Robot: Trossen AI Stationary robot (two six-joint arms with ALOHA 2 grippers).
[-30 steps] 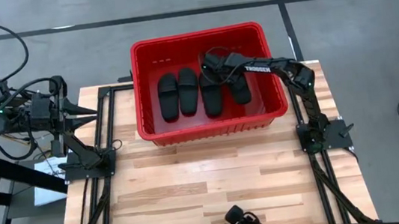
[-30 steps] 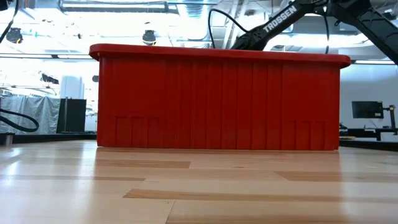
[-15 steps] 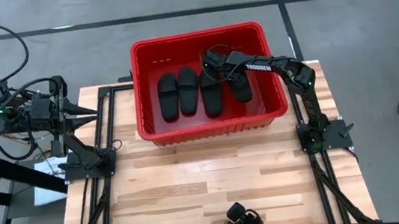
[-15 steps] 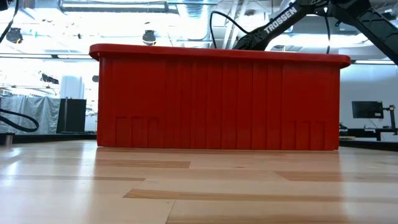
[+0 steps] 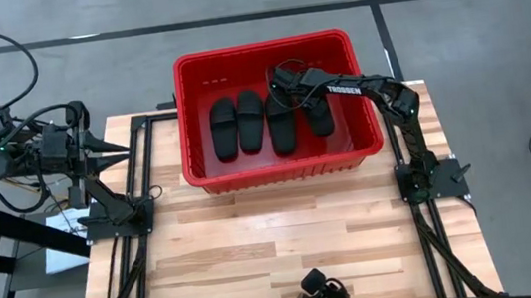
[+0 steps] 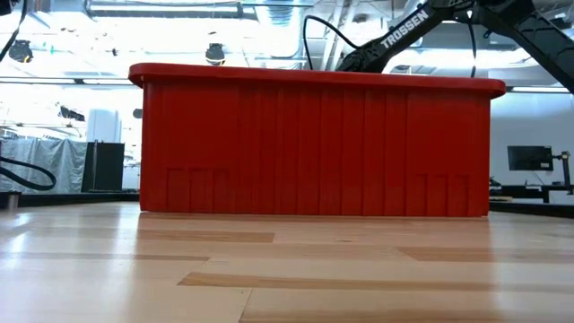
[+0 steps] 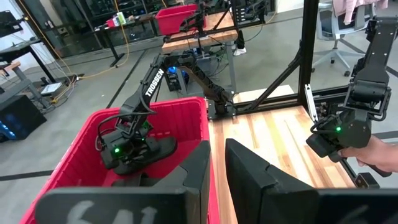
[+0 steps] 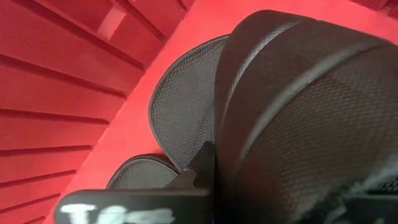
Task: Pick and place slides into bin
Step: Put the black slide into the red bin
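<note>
Several black slides lie side by side on the floor of the red bin (image 5: 278, 173), soles down: two on the left (image 5: 225, 128) (image 5: 250, 121), one in the middle (image 5: 281, 127) and one on the right (image 5: 319, 118). My right gripper (image 5: 290, 84) reaches down into the bin over the far end of the right-hand slide and is shut at its ribbed strap (image 8: 298, 93). My left gripper (image 5: 123, 145) waits above the table's left edge, away from the bin. Its fingers (image 7: 199, 171) are nearly together with nothing between them. My right gripper meets the right-hand slide at its wide strap (image 8: 249, 143), slanting down from the far side. One finger (image 8: 202, 163) shows beside the strap's edge, and the strap hides the other. The slide's sole lies on the bin's floor (image 5: 323, 127).
The bin stands on the far half of the wooden table (image 5: 287, 247), and its near wall (image 6: 314, 144) hides its inside in the low view. Black frame rails (image 5: 120, 276) (image 5: 446, 239) run along both table sides. A person's hand (image 7: 379, 155) shows beyond the table.
</note>
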